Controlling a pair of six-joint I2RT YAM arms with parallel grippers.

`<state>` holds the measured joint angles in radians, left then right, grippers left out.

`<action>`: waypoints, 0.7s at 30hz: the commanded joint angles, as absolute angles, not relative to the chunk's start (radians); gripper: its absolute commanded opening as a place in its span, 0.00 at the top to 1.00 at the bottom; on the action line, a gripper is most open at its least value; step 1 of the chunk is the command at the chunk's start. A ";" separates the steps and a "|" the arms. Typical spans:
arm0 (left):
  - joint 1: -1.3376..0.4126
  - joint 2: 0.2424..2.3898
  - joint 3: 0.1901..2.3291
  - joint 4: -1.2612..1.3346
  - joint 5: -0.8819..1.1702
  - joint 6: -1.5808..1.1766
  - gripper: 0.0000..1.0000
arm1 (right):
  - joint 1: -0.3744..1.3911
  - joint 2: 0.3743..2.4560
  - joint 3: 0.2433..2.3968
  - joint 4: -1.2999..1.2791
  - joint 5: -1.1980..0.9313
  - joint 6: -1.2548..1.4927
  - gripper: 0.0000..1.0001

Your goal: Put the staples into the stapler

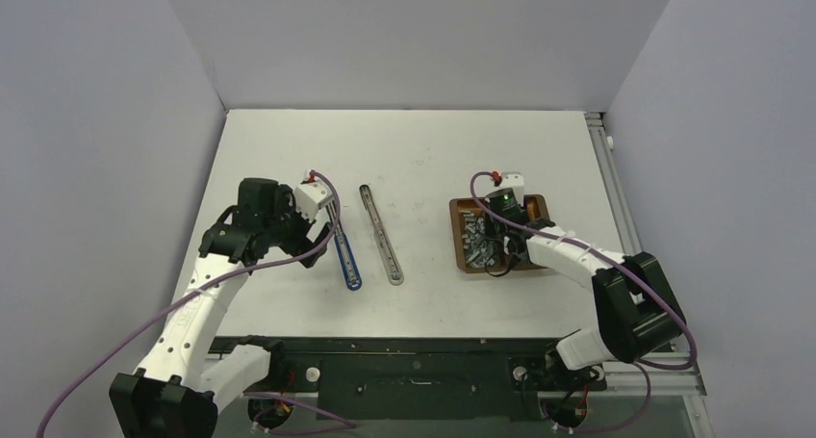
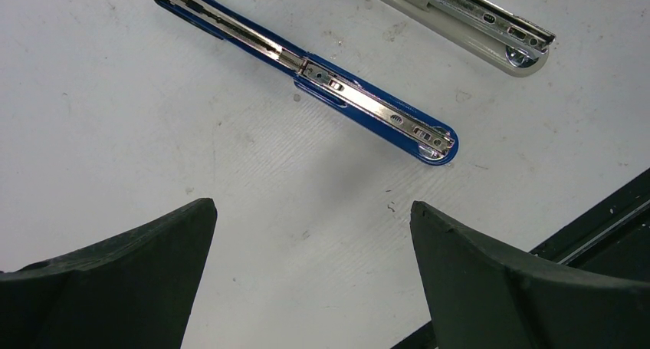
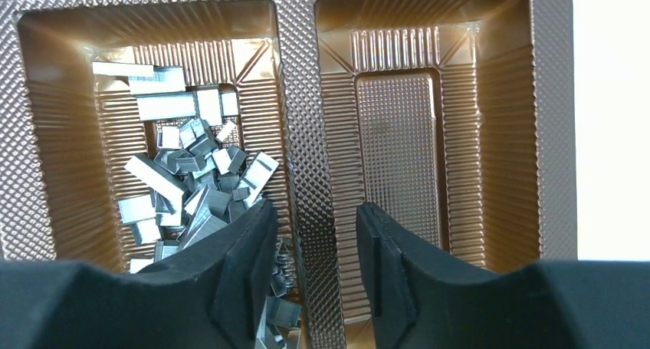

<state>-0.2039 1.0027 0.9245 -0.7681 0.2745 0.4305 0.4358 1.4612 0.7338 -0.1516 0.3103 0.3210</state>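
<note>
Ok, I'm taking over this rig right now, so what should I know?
Left gripper: open, empty, hovering near the blue stapler, which lies opened flat; a grey stapler lies open beside it.
Right gripper: open, empty, over the brown tray, straddling its divider.
Staples: piled in the tray compartment nearer the staplers.
Done: no strip picked yet.
To do: grasp a strip, load it.

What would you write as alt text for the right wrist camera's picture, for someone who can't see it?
A brown two-compartment tray fills the view: loose silver staple strips are piled in its left compartment, its right compartment is empty. At the bottom, two black jaws stand slightly apart, straddling the divider.
</note>
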 commanded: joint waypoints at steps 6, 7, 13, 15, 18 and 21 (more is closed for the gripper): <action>-0.207 1.007 0.919 -0.724 0.248 0.398 0.04 | 0.526 1.290 0.825 -0.238 0.428 0.430 0.45; -0.206 1.014 0.917 -0.715 0.239 0.388 0.04 | 0.561 1.294 0.845 -0.241 0.451 0.439 0.44; -0.200 1.058 0.938 -0.696 0.188 0.326 0.04 | 0.784 1.486 1.007 -0.218 0.462 0.474 0.42; -0.191 1.059 0.945 -0.691 0.173 0.312 0.04 | 0.847 1.587 1.086 -0.191 0.446 0.467 0.42; -0.180 1.060 0.947 -0.685 0.140 0.301 0.04 | 0.918 1.742 1.210 -0.182 0.415 0.446 0.41; -0.170 1.059 0.950 -0.685 0.086 0.288 0.04 | 0.954 1.866 1.316 -0.171 0.376 0.436 0.41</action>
